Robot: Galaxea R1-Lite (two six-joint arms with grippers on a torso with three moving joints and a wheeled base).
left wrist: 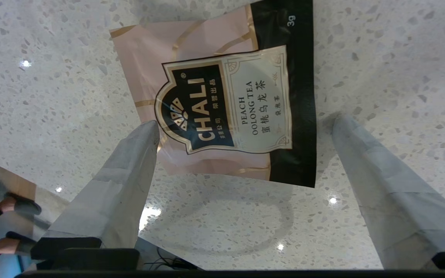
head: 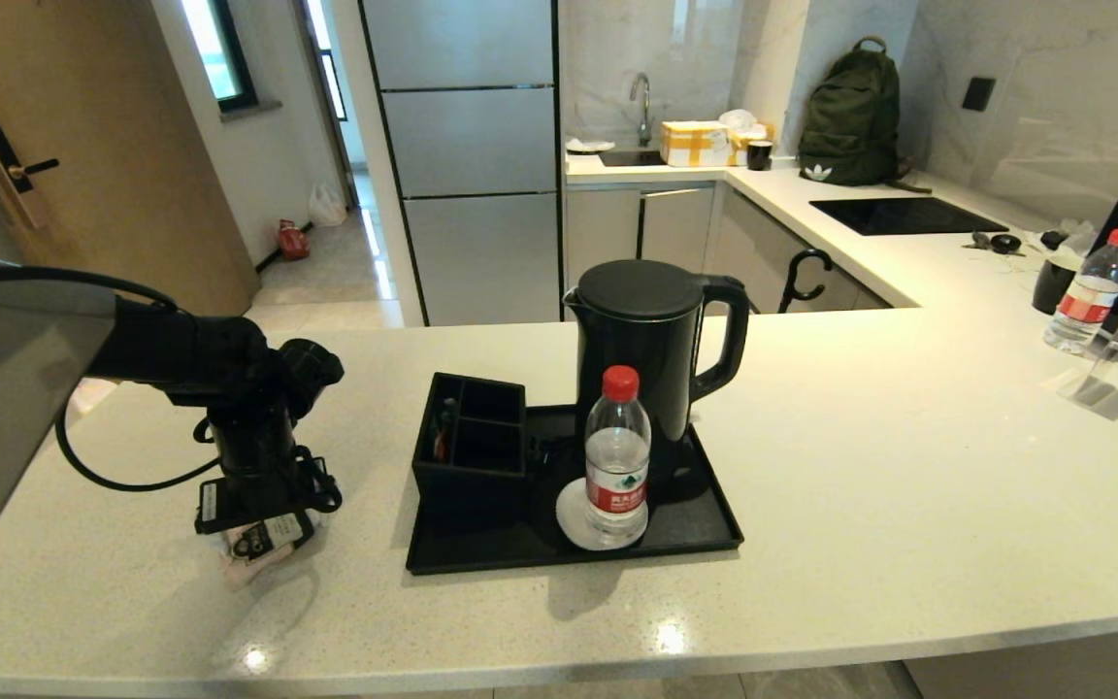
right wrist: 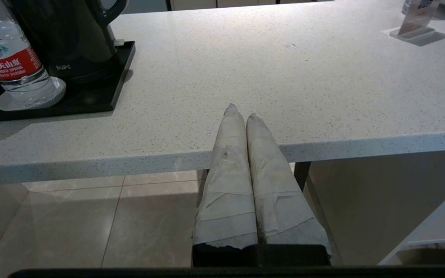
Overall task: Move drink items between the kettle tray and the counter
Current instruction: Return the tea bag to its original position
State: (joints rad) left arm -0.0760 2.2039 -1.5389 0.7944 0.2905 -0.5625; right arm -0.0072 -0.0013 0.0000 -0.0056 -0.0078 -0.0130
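A pale pink sachet (left wrist: 226,104) with a black end lies flat on the speckled counter (head: 908,466), left of the kettle tray (head: 705,534). My left gripper (left wrist: 245,123) hangs open straight above it and holds nothing. One fingertip (left wrist: 149,133) is at the sachet's pink edge, the other stands apart past the black end. From the head view the left gripper (head: 263,529) hides most of the sachet (head: 244,568). The black kettle (head: 651,359) stands upright at the back of the tray. My right gripper (right wrist: 242,110) is shut and empty, just off the counter's front edge.
On the tray stand a black compartmented box (head: 470,437) and a clear water bottle (head: 616,456) with a red cap on a white coaster. A second bottle (head: 1088,291) and a small clear stand (head: 1098,383) are at the far right.
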